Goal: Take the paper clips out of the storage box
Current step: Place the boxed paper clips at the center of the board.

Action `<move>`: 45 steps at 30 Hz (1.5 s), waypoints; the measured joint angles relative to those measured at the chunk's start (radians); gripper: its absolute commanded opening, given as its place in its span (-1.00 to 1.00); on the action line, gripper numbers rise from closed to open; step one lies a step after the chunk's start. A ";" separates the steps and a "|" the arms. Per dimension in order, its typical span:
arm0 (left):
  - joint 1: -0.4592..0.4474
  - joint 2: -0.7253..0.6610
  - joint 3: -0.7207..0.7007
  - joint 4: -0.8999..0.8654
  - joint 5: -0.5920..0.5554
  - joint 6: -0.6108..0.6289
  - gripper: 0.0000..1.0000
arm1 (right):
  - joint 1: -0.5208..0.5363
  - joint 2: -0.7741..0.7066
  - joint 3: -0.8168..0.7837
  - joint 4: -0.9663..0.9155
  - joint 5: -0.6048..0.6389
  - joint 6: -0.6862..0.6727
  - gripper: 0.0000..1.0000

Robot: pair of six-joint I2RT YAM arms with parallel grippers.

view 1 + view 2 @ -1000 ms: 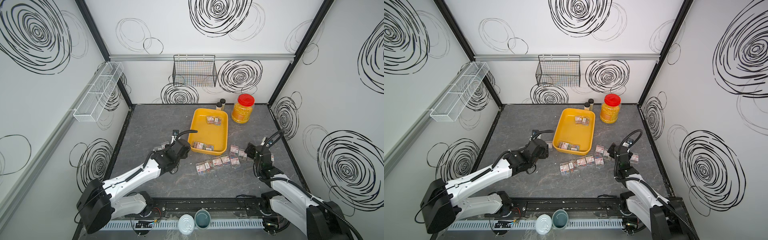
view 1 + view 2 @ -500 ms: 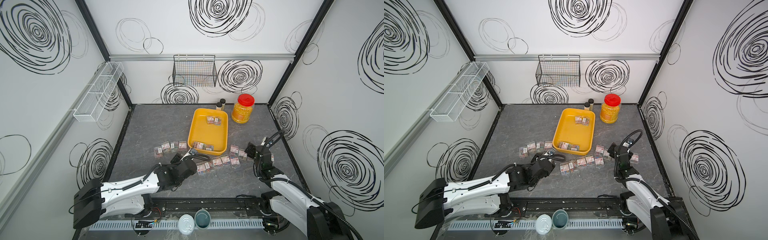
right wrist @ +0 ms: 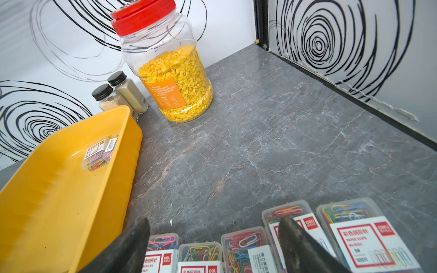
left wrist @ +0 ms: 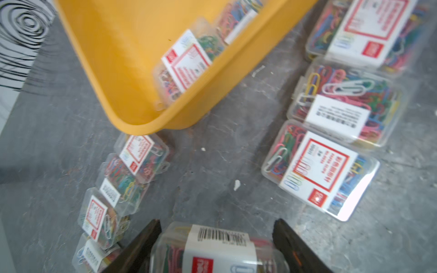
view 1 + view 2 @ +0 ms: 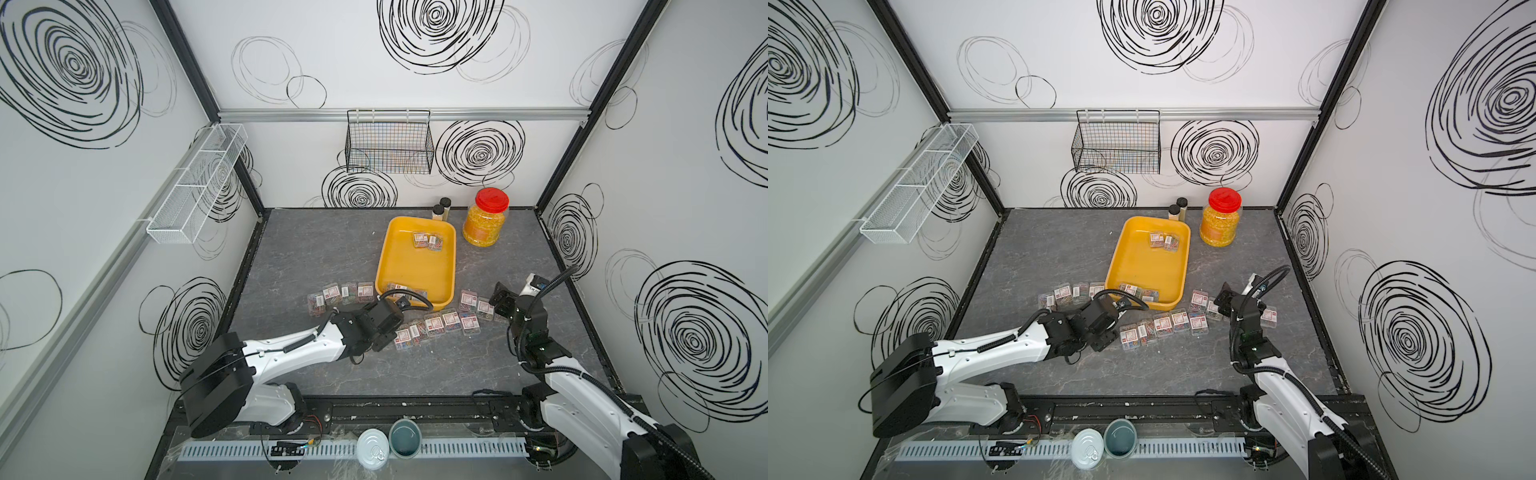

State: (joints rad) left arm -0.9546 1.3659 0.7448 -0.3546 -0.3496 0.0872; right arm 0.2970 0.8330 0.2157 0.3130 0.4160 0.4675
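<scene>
White-and-red "deli" "PAPER CLIPS" labels on the paper clips (image 3: pixel 361 236)

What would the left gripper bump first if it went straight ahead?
Probably the storage box, at its near corner; beyond the case in the left gripper lies a short strip of bare table, then the box. Depth is unclear.

Wears glossy white shells (image 5: pixel 291 353) over black joints (image 5: pixel 361 326), trails ribbed black cables (image 5: pixel 562 276) off each wrist, ends in dark tapered fingers (image 4: pixel 139 248), rises from bulky black shoulders (image 5: pixel 216 386) by a black rail (image 5: pixel 415 412).
</scene>
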 measured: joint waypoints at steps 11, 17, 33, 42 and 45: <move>-0.033 0.054 0.002 -0.015 0.119 0.045 -0.43 | 0.016 0.008 -0.003 0.010 0.001 -0.013 0.75; -0.033 0.071 0.003 -0.019 0.124 0.044 -0.28 | 0.021 0.008 -0.003 0.013 0.002 -0.016 0.75; 0.031 0.082 0.003 0.026 0.211 0.090 0.02 | 0.022 0.008 -0.003 0.013 0.006 -0.016 0.75; 0.032 0.095 0.003 0.040 0.246 0.114 0.32 | 0.023 0.008 -0.003 0.013 0.009 -0.016 0.75; 0.033 0.095 0.003 0.040 0.251 0.115 0.48 | 0.024 0.008 -0.003 0.013 0.010 -0.016 0.75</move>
State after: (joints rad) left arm -0.9218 1.4605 0.7483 -0.3145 -0.0982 0.2024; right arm 0.3206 0.8406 0.2131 0.3260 0.4255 0.4511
